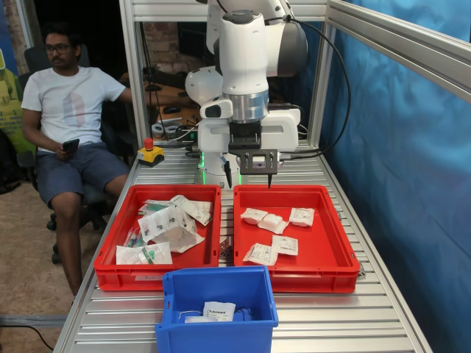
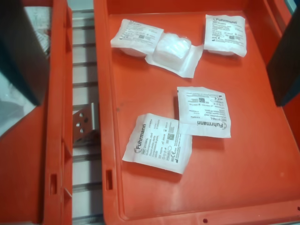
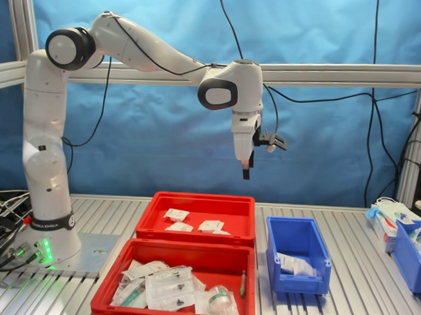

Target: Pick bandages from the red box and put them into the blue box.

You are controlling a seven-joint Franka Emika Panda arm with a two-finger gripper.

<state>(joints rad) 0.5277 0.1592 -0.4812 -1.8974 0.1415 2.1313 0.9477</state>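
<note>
The red box (image 1: 309,281) sits on the right in the first exterior view and holds several white bandages (image 1: 261,254). Its floor fills the wrist view, with two bandages overlapping at the middle (image 2: 159,143) and three more near the far wall (image 2: 136,36). My gripper (image 1: 249,180) hangs open and empty well above the box, its dark fingers (image 2: 23,51) wide apart at the wrist view's sides. The blue box (image 1: 215,273) stands in front of the trays with a white packet (image 1: 218,311) inside. The second exterior view shows the gripper (image 3: 246,171) high over the red box (image 3: 194,236), with the blue box (image 3: 297,281) on the second exterior view's right.
A twin red tray (image 1: 154,278) with clear bags of green parts lies beside the red box; a metal bracket (image 2: 84,123) sits between them. A seated person (image 1: 70,110) and an emergency stop button (image 1: 150,152) are at the first exterior view's left. Another blue bin (image 3: 411,254) stands at the second exterior view's right.
</note>
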